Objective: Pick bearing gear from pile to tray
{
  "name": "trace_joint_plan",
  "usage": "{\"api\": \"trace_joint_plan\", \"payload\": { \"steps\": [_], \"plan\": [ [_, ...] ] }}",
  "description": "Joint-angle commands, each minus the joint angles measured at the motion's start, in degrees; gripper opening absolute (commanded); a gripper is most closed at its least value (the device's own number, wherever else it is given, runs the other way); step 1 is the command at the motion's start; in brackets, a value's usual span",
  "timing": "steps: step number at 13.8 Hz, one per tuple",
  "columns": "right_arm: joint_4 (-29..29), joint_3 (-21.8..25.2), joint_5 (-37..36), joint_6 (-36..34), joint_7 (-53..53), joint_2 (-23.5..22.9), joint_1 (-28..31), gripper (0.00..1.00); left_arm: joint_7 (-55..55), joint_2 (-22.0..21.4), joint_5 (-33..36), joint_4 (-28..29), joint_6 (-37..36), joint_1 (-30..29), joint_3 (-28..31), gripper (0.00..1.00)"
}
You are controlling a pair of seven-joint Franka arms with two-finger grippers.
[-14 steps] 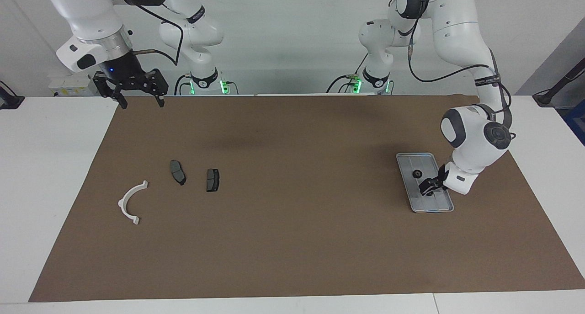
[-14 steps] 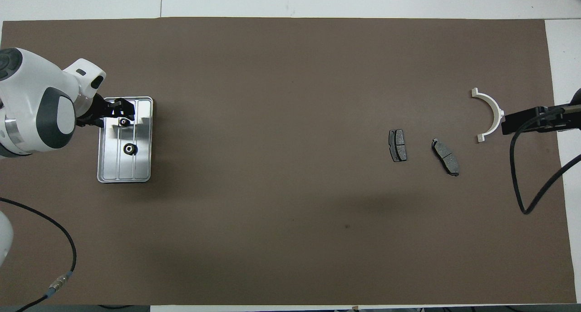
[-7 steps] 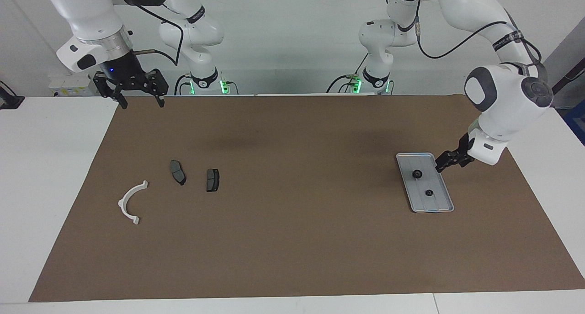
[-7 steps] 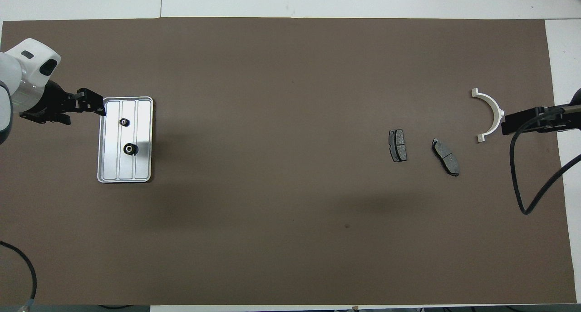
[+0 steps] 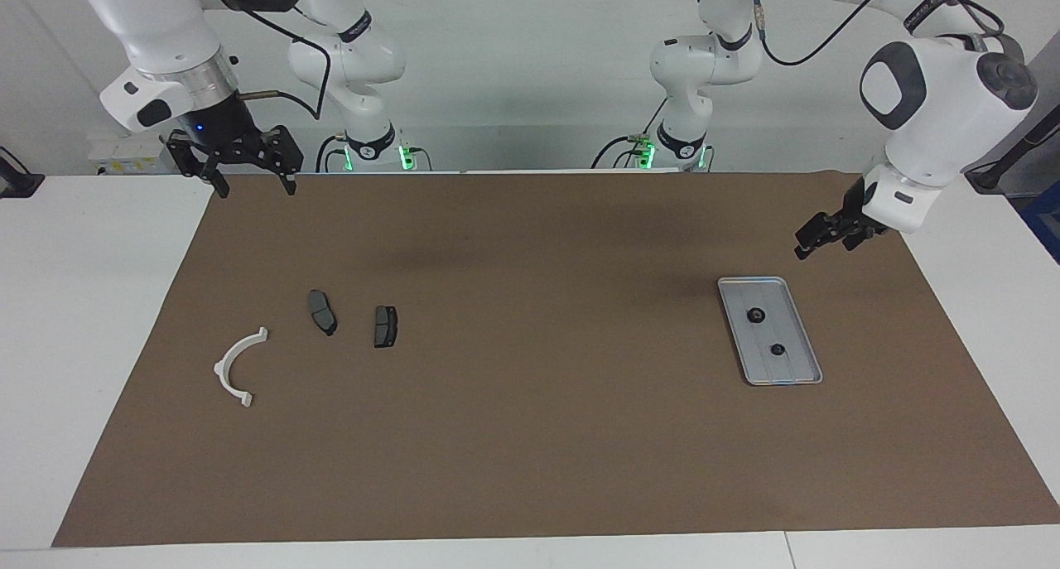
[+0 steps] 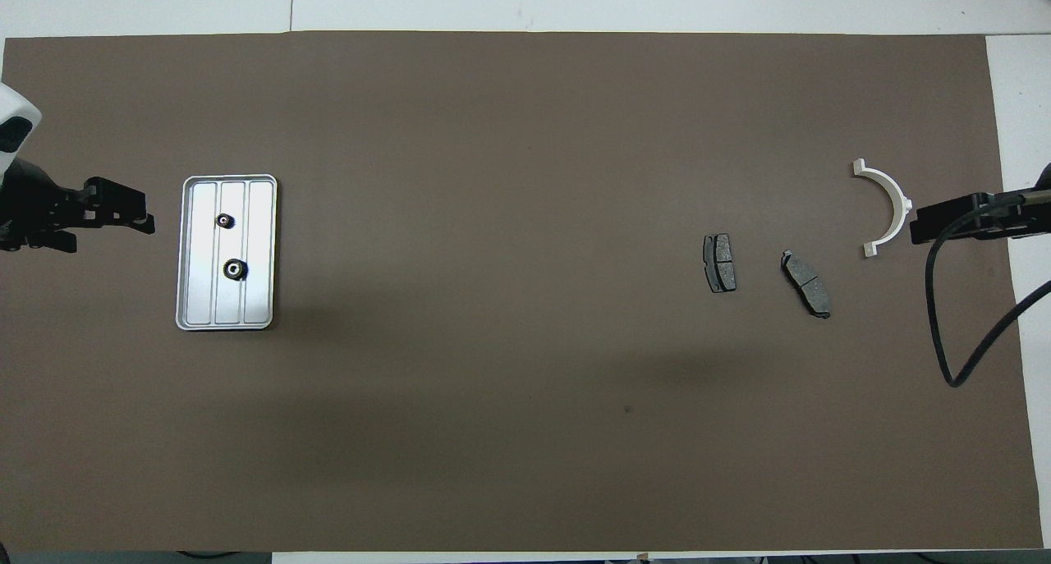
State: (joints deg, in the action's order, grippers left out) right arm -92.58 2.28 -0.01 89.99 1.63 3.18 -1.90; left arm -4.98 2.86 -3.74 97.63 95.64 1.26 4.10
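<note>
The silver tray [image 5: 792,372] [image 6: 256,305] lies toward the left arm's end of the mat. Two small black gears sit in it, one nearer the robots [image 5: 755,315] [image 6: 235,269] and one farther [image 5: 778,349] [image 6: 223,219]. My left gripper [image 5: 818,238] [image 6: 123,213] is open and empty, raised in the air beside the tray. The pile lies toward the right arm's end: a white half-ring bracket [image 5: 222,368] [image 6: 899,199] and two dark brake pads [image 5: 323,312] [image 5: 385,326] [image 6: 806,283] [image 6: 719,263]. My right gripper [image 5: 255,186] [image 6: 924,223] waits open, high over the mat's end.
A brown mat [image 5: 530,436] covers the table [image 5: 91,304], with white table showing at both ends. A black cable [image 6: 956,334] hangs from the right arm over the mat's edge.
My left gripper has let go of the second gear in the tray, risen and pulled off the tray toward the left arm's end. The right arm has not moved.
</note>
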Motion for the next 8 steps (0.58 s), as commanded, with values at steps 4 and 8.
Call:
{"api": "trace_joint_plan", "payload": {
  "steps": [4,8],
  "plan": [
    [-0.59,0.27,0.01,-0.78,-1.10,0.60,0.14,1.00,0.40,-7.08,-0.04,4.05,-4.58,-3.99,-2.16,1.00],
    [-0.59,0.18,-1.21,-0.95,-2.94,0.60,0.14,1.00,-0.12,-6.99,-0.04,4.41,-3.36,-3.02,-1.90,1.00]
  ]
}}
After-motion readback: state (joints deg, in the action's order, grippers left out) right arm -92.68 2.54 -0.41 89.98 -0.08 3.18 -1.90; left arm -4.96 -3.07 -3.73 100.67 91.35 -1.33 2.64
